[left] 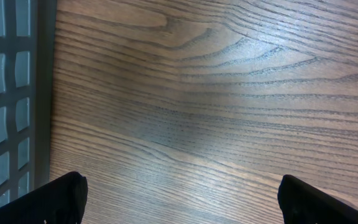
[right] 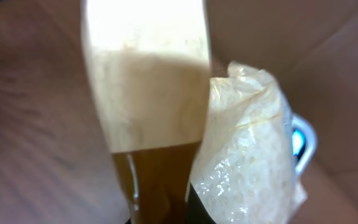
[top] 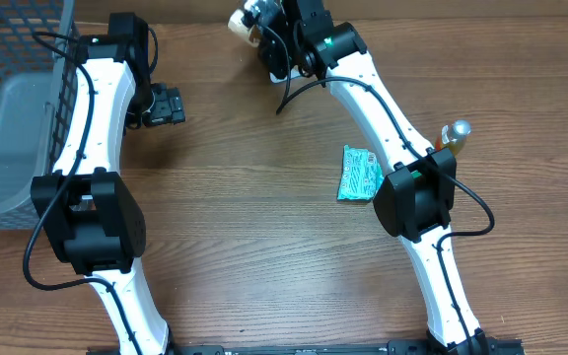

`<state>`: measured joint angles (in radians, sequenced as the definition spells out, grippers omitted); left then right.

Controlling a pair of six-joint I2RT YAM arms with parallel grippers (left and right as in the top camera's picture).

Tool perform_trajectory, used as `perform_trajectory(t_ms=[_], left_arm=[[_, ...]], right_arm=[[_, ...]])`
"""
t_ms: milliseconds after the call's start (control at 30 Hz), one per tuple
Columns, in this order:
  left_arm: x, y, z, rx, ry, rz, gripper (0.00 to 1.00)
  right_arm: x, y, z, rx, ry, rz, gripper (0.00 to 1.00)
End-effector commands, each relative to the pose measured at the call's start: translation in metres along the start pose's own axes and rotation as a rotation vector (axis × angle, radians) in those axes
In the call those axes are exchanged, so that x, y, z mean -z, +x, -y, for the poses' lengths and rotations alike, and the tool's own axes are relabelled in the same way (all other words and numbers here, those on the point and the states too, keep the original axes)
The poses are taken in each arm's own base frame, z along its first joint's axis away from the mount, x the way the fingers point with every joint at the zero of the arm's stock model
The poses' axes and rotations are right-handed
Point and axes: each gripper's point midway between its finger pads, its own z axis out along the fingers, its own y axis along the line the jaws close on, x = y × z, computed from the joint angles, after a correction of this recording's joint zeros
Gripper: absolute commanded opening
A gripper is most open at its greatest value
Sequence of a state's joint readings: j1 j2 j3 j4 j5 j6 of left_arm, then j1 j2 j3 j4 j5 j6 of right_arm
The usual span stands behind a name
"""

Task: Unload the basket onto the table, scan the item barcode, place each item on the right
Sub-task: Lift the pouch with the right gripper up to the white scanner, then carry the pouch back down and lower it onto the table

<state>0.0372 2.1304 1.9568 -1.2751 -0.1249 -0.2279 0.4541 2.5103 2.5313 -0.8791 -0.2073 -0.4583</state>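
Two arms reach over your wooden desk [top: 254, 227], and most of its middle lies bare between them. Your left end effector [top: 166, 105], fingers spread wide and holding nothing, hangs just beside the grey mesh basket [top: 8, 118] that lines the left edge. Your right end effector [top: 256, 30] is clamped on the item [top: 243, 20] near the far edge, top centre. That item is cream and tan, with crinkled, glossy, translucent wrap, too blurred close up to read any print. A teal packet [top: 360, 173] lies flat by the right arm's elbow, with a silver-capped bottle [top: 455, 133] near it.
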Motion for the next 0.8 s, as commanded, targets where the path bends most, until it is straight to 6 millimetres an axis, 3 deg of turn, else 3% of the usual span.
perform_trajectory(t_ms=[0, 267, 367, 567, 767], left_arm=[[0.005, -0.005, -0.003, -0.011, -0.009, 0.021, 0.99], [0.005, -0.005, -0.003, -0.011, -0.009, 0.021, 0.99], [0.005, -0.005, -0.003, -0.011, -0.009, 0.021, 0.99], [0.005, -0.005, -0.003, -0.011, -0.009, 0.021, 1.00], [0.005, -0.005, -0.003, -0.011, -0.009, 0.021, 1.00]], right_arm=[[0.056, -0.042, -0.022, -0.027, -0.097, 0.104, 0.04], [0.110, -0.036, -0.060, -0.278, -0.264, 0.018, 0.04], [0.120, -0.021, -0.083, -0.339, -0.377, -0.060, 0.04], [0.127, 0.015, -0.103, -0.416, -0.431, -0.232, 0.04], [0.143, 0.028, -0.129, -0.478, -0.546, -0.323, 0.04]])
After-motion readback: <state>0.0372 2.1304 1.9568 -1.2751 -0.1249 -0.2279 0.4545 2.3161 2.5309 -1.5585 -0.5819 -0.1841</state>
